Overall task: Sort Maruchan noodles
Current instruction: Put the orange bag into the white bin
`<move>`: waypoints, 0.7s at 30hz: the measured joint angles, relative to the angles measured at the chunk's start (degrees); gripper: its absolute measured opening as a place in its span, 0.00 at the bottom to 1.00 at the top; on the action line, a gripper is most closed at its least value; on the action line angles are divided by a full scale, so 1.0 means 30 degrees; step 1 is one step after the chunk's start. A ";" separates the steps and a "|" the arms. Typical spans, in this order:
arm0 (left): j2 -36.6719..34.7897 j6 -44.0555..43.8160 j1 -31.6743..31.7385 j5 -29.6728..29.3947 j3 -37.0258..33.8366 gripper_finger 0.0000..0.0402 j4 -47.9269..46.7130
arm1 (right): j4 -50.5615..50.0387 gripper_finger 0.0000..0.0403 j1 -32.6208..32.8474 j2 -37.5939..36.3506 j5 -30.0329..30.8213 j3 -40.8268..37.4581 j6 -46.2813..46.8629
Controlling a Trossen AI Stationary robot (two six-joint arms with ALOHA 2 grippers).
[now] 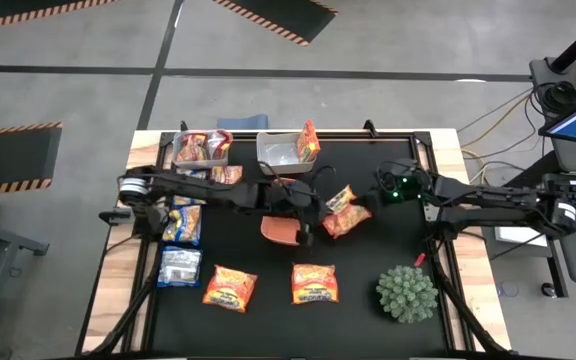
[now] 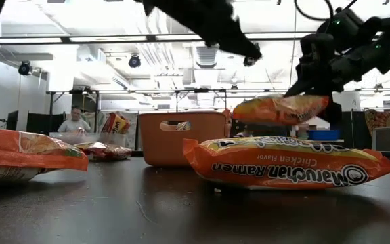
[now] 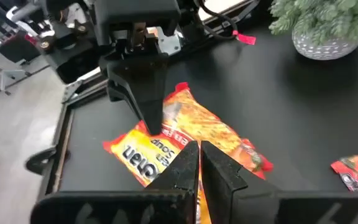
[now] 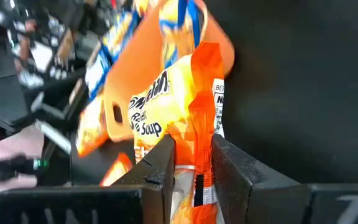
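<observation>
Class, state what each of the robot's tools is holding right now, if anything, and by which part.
The right tool pinches an orange crinkly plastic ramen packet by its end edge, lifted off the table. The left tool is shut and holds nothing.

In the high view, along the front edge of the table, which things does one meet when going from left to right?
Silvery-blue noodle packet → orange packet → second orange packet → spiky green plant ball.

Overhead, table-level and two wrist cameras share the table (image 1: 268,300).
</observation>
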 joint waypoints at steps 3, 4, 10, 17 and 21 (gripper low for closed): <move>-0.1215 0.0115 0.0015 0.0074 -0.0015 0.00 -0.1286 | 0.0023 0.19 -0.0017 -0.0737 0.0848 0.0062 0.0089; -0.1639 0.0125 0.0004 0.0102 -0.0030 0.00 -0.1826 | -0.0062 0.19 -0.0014 -0.0903 0.1081 0.0156 0.0092; -0.4360 0.0270 0.0000 0.0124 -0.1958 0.00 -0.2208 | 0.0200 0.19 0.0297 -0.0749 0.2802 0.1525 -0.0381; -0.8521 0.0040 0.0005 0.0129 -0.7062 0.00 0.1085 | 0.0266 0.19 0.0853 0.1054 0.4854 0.4279 -0.1351; -1.0663 0.0150 0.0178 0.0116 -0.9107 0.00 0.2346 | 0.0151 0.19 0.0852 0.2752 0.5129 0.6456 -0.2000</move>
